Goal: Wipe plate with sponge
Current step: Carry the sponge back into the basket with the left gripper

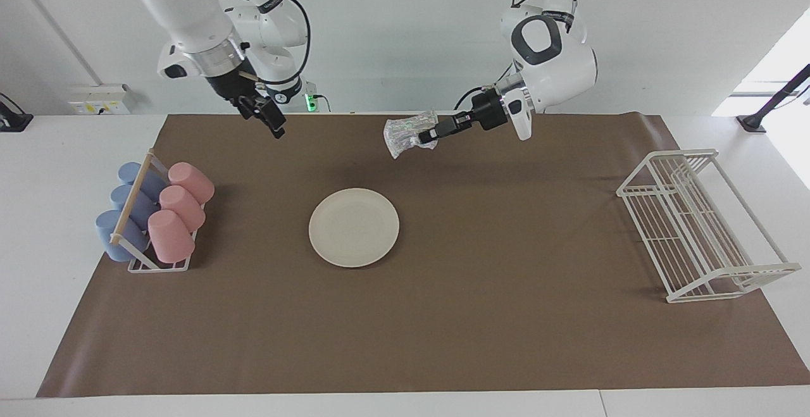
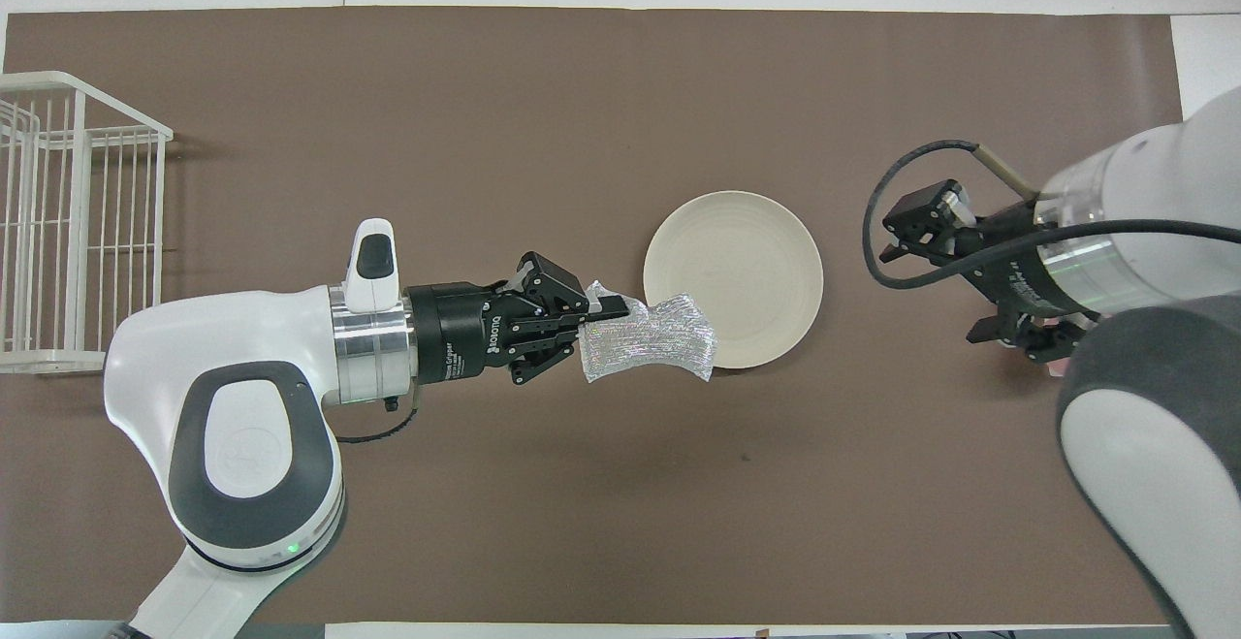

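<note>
The cream-white plate [image 1: 354, 227] [image 2: 734, 280] lies flat on the brown mat, with nothing on it. The silvery, wrinkly sponge [image 1: 405, 135] [image 2: 648, 350] hangs in the air, pinched at one end by my left gripper [image 1: 429, 135] [image 2: 603, 313], which is shut on it. From above, the sponge's free end overlaps the plate's rim; the facing view shows it well clear above the mat. My right gripper [image 1: 264, 119] [image 2: 936, 275] is open and holds nothing, raised over the mat between the plate and the cup rack.
A rack of pink and blue cups [image 1: 155, 214] stands at the right arm's end of the table. A white wire rack [image 1: 696, 224] [image 2: 68, 222] stands at the left arm's end. The brown mat [image 1: 443, 328] covers most of the table.
</note>
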